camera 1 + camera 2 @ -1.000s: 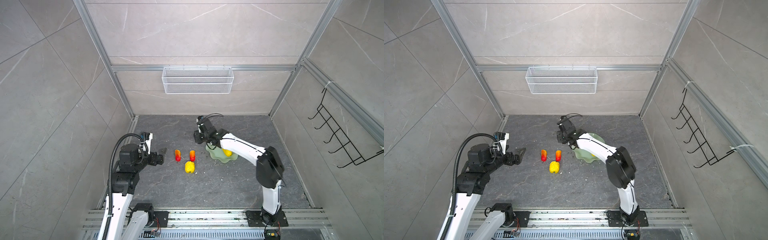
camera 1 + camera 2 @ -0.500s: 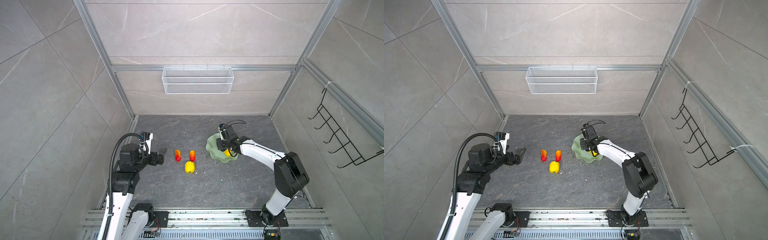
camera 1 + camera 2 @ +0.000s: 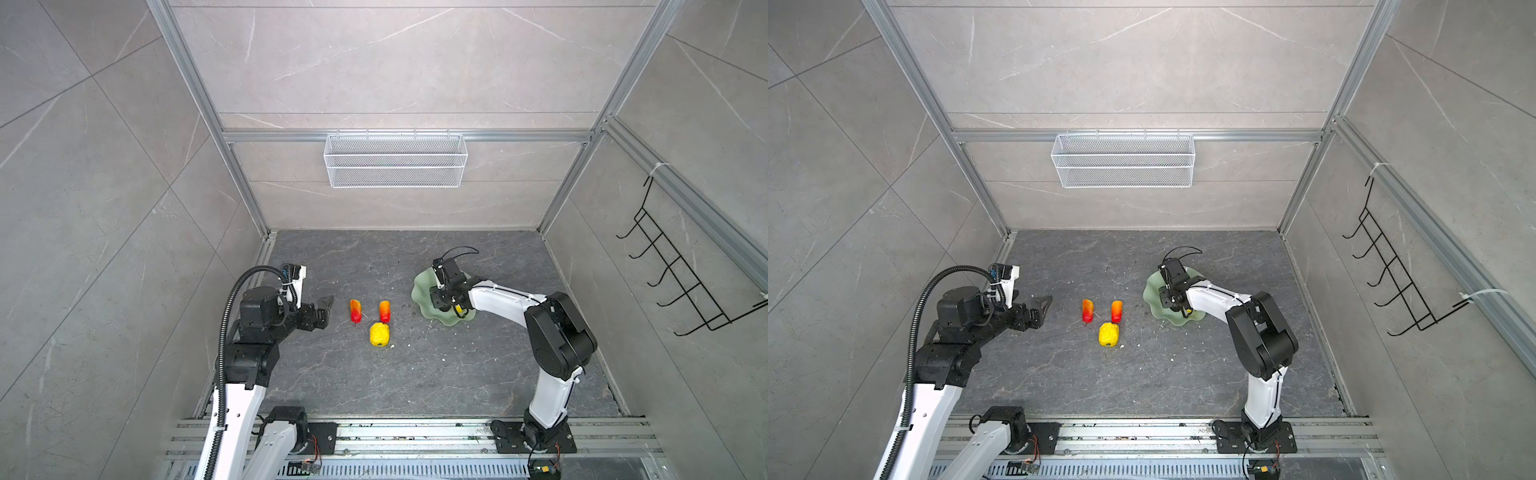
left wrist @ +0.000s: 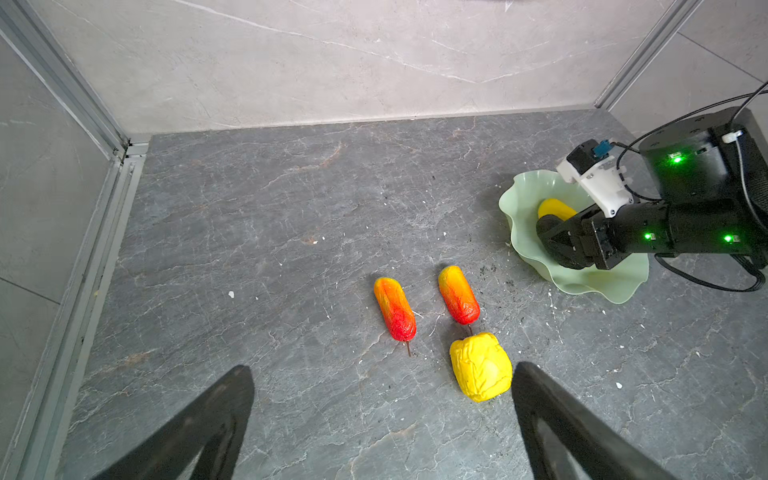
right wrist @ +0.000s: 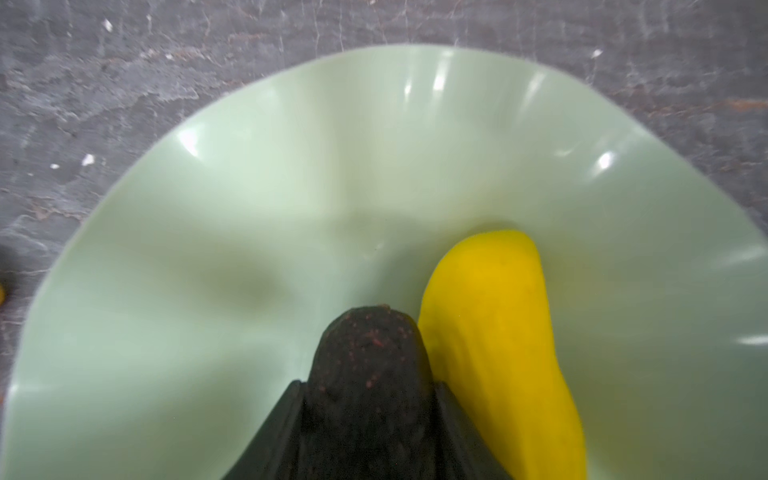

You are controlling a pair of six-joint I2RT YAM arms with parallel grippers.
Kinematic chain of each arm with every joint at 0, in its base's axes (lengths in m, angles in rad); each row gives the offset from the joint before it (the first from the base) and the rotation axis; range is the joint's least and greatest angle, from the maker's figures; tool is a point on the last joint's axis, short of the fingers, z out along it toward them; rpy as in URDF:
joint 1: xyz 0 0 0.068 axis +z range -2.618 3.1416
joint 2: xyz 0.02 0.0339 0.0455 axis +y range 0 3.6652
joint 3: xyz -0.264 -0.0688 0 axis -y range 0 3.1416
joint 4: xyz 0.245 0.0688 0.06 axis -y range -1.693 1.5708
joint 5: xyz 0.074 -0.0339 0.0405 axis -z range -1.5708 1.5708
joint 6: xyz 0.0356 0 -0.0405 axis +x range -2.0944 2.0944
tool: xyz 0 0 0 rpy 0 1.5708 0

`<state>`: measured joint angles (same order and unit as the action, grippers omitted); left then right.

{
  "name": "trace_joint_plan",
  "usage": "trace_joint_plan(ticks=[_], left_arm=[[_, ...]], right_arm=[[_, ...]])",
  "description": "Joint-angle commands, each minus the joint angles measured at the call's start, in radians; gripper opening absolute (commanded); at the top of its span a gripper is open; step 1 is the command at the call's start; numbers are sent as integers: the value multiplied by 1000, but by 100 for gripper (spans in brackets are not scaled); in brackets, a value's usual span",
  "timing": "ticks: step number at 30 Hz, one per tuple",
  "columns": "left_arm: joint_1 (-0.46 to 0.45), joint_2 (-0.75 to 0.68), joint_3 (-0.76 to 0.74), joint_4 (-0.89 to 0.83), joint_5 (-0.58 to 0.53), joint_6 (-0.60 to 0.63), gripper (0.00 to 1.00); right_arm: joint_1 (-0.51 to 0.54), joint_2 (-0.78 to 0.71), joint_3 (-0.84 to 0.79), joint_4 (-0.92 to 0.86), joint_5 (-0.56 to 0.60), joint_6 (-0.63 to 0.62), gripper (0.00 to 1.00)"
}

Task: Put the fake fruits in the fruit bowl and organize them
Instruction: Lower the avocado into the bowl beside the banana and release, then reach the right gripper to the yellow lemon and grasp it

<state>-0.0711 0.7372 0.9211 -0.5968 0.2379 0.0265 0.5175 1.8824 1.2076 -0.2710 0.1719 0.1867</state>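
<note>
Two red-orange tapered fruits (image 3: 355,311) (image 3: 385,311) and a lumpy yellow fruit (image 3: 379,334) lie on the dark floor, left of the mint-green fruit bowl (image 3: 419,286). My right gripper (image 5: 369,386) is shut on the dark blackish oval fruit (image 5: 365,353) and holds it low inside the bowl (image 5: 291,166), right beside the long yellow fruit (image 5: 498,332) that lies there. In both top views this gripper (image 3: 1169,299) hides most of the bowl's middle. My left gripper (image 4: 382,374) hangs open and empty, to the left of all the fruits.
A white wire mesh basket (image 3: 395,160) hangs on the back wall. A black hook rack (image 3: 681,286) is fixed to the right wall. Metal frame rails (image 3: 374,432) run along the front edge. Pale crumbs dot the floor.
My right arm has swung right from beside the bowl's left rim, carrying the dark fruit over the bowl and down into it. The left arm has not moved.
</note>
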Motion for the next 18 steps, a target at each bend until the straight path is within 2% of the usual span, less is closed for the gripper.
trace_joint_plan(ticks=[1, 4, 8, 11, 14, 18], left_arm=[[7, -5, -5, 38, 6, 13, 100], [7, -5, -5, 38, 6, 14, 100], [7, -3, -5, 38, 10, 13, 100], [7, -1, -4, 37, 12, 14, 100], [7, -1, -4, 37, 16, 13, 100], [7, 1, -5, 36, 17, 13, 100]], right_arm=[[3, 14, 8, 9, 21, -8, 45], [4, -9, 17, -19, 29, -26, 63], [3, -78, 34, -65, 34, -62, 79], [11, -140, 55, -101, 11, -88, 99], [36, -190, 84, -129, -28, -106, 100], [120, -218, 135, -157, -49, -120, 100]])
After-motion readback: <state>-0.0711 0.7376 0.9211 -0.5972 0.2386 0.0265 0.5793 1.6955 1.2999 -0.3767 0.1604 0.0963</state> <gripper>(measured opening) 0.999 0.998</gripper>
